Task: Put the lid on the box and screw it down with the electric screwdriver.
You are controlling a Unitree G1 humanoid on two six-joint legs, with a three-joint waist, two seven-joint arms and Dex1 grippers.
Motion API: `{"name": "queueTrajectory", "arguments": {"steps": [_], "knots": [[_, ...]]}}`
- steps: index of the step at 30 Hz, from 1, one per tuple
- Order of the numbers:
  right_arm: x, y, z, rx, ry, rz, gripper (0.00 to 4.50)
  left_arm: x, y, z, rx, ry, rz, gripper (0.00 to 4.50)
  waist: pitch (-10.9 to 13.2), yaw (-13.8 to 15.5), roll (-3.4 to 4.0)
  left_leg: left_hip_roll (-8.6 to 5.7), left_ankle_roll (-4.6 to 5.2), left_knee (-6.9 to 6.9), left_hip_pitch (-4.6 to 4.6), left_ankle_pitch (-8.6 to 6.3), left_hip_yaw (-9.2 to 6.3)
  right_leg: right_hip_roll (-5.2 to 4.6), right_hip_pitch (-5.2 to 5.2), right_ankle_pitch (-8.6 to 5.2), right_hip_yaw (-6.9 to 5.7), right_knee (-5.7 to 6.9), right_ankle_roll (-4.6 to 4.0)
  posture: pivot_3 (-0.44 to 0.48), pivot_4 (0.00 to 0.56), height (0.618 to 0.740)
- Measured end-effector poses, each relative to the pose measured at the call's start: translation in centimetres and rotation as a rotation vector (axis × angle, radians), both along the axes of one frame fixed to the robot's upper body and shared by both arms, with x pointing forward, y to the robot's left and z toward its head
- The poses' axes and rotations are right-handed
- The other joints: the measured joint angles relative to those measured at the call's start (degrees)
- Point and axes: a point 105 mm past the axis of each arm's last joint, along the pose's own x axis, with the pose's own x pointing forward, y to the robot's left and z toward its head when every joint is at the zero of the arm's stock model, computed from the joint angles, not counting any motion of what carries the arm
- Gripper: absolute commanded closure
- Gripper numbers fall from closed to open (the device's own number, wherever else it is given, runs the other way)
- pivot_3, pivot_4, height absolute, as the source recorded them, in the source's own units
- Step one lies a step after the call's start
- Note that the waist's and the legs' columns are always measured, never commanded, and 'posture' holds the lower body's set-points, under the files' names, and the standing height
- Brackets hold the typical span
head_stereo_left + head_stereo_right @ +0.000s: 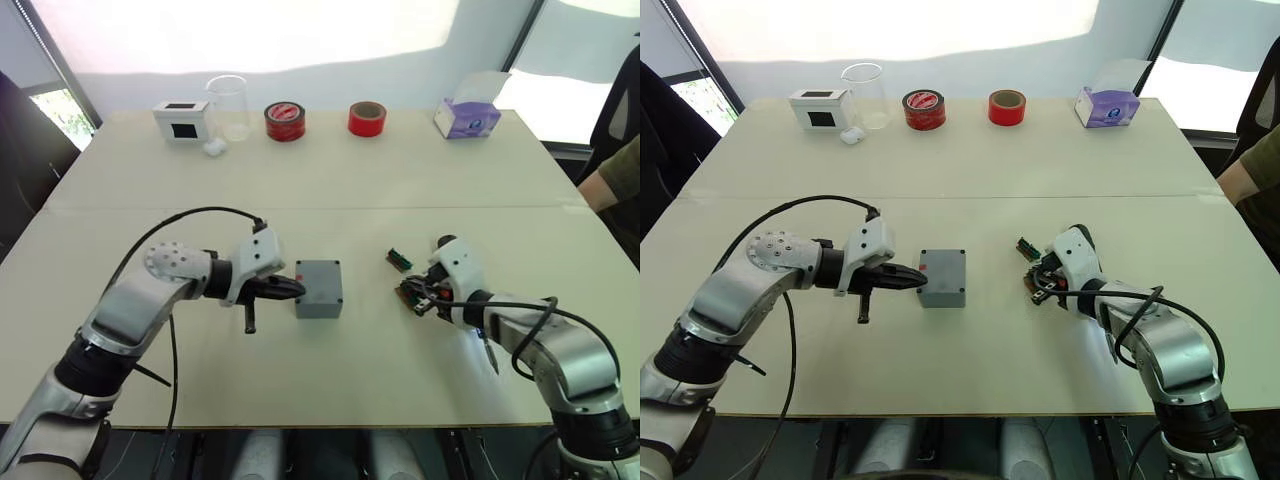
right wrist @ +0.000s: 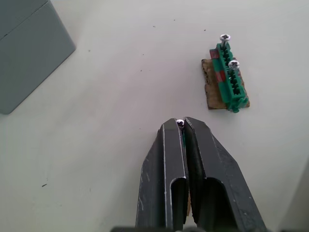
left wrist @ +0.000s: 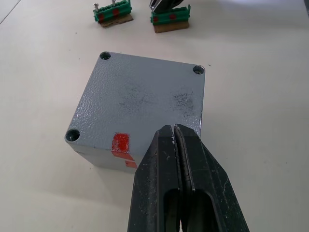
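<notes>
**Lid seated on box, both hands pinched shut**

A pale worktop (image 1: 330, 180) runs back to a bright wall, with a person's arm (image 1: 612, 175) at its right edge. Along the far side stand a white box with a black window (image 1: 181, 119), a clear beaker (image 1: 228, 106), two red tape rolls (image 1: 285, 121) and a tissue box (image 1: 468, 116).

Near the middle front sits the grey box (image 1: 319, 289) with the lid (image 3: 140, 106) already lying flush on it, screw holes at the corners and a red mark on the left edge. The left hand (image 1: 292, 290) has its fingers pressed together, tips at the box's left edge. A black rod (image 1: 250, 312) hangs below that hand, just left of the box.

Well to the right, the right hand (image 2: 180, 124) is closed on a small screw (image 2: 179, 123). Beside it lie two green terminal blocks (image 2: 228, 77), one carrying upright screws.
</notes>
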Motion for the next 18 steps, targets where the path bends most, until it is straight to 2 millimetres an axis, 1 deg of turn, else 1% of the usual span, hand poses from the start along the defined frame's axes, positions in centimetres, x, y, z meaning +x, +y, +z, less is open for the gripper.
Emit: {"name": "queueTrajectory", "arguments": {"steps": [4,9,13,16,18], "knots": [[0.1,0.1,0.2,0.0,-0.006,0.002,4.47,0.1,0.1,-0.1,0.001,0.004,0.007,4.5,0.0,0.0,0.0,0.0,0.0,0.0,0.0,0.0,0.0,0.0,0.0,0.0,0.0,0.0,0.0,0.0,0.15,0.74],[0.4,0.0,0.9,0.014,-0.02,-0.001,4.47,0.3,0.3,-0.2,0.002,0.008,0.014,4.5,0.0,0.0,0.0,0.0,0.0,0.0,0.0,0.0,0.0,0.0,0.0,0.0,0.0,0.01,0.0,0.0,0.15,0.74],[0.5,0.1,2.4,0.045,-0.034,0.011,4.47,0.6,0.5,-0.2,0.002,0.014,0.024,4.5,0.0,0.0,0.0,0.0,0.0,0.0,0.01,0.0,0.0,0.0,-0.01,0.0,0.0,0.04,0.0,0.0,0.15,0.74],[0.5,0.4,4.3,0.045,-0.076,0.045,4.47,0.9,0.7,0.0,-0.004,0.019,0.034,4.5,0.0,0.0,0.0,0.0,0.0,0.0,0.01,0.0,0.0,0.0,-0.01,0.0,0.0,0.04,0.0,0.0,0.15,0.74],[0.6,1.1,5.6,0.058,-0.106,0.078,4.47,1.2,1.0,0.7,-0.023,0.013,0.043,4.5,0.0,0.0,0.0,0.0,0.0,0.0,0.01,0.0,-0.01,0.0,-0.01,0.0,0.0,0.04,0.0,0.0,0.15,0.74]]}}
